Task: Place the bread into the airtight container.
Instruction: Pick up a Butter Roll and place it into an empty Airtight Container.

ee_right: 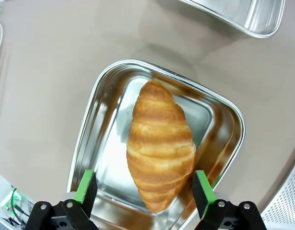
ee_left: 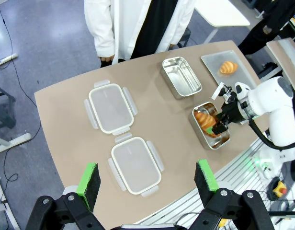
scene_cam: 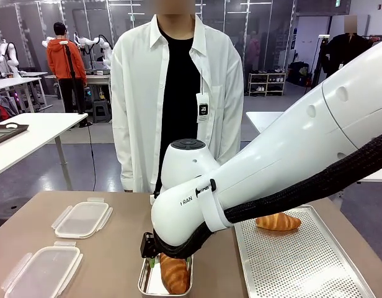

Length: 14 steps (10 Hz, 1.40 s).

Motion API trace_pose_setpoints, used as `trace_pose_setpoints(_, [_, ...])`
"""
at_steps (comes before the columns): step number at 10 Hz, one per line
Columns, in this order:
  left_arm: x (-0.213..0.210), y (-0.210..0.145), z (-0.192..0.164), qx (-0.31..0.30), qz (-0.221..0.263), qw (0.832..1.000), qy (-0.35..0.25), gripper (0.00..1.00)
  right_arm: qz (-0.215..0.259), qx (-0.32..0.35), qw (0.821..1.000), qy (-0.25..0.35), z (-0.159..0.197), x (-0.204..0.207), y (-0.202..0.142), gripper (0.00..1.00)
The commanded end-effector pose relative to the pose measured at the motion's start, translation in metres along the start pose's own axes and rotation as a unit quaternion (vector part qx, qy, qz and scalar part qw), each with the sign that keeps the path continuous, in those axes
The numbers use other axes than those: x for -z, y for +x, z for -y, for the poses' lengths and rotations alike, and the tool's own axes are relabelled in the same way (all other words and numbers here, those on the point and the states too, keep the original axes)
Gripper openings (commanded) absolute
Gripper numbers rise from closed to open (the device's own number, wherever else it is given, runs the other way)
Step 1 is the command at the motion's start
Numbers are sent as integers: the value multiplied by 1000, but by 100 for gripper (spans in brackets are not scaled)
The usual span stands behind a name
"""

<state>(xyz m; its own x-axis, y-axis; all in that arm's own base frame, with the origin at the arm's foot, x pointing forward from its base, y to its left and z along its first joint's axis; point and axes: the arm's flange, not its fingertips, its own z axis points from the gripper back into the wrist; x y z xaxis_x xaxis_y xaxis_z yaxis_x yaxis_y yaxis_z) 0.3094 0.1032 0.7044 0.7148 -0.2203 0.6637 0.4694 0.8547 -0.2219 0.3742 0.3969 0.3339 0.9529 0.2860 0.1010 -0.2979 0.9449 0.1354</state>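
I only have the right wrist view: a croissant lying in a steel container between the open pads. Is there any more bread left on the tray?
Observer: Yes, one more croissant lies on the perforated tray, on the robot's right side of the table.
Operator: Is the other steel container filled?
Observer: No, the second container is empty inside.
Operator: Where are the lids?
Observer: Two clear lids lie flat on the robot's left side, off both containers.
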Motion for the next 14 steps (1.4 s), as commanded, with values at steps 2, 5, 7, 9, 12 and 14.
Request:
trace_pose_setpoints(2, [-1,0,0,8,1,1000,-5,100,0,2,1000,0,1,0,1,100])
trace_pose_setpoints(5, [-1,0,0,8,1,1000,-5,100,30,-18,999,-10,-4,-27,2,100])
trace_pose_setpoints(7, [-1,0,0,8,1,1000,-5,100,11,-49,999,4,-10,-90,-4,100])
trace_pose_setpoints(9, [-1,0,0,8,1,1000,-5,100,-10,-76,997,18,-4,-164,-18,100])
trace_pose_setpoints(12, [-1,0,0,8,1,1000,-5,100,12,-148,989,-10,43,-250,-44,100])
trace_pose_setpoints(14, [-1,0,0,8,1,1000,-5,100,41,-168,985,-28,104,-283,-63,100])
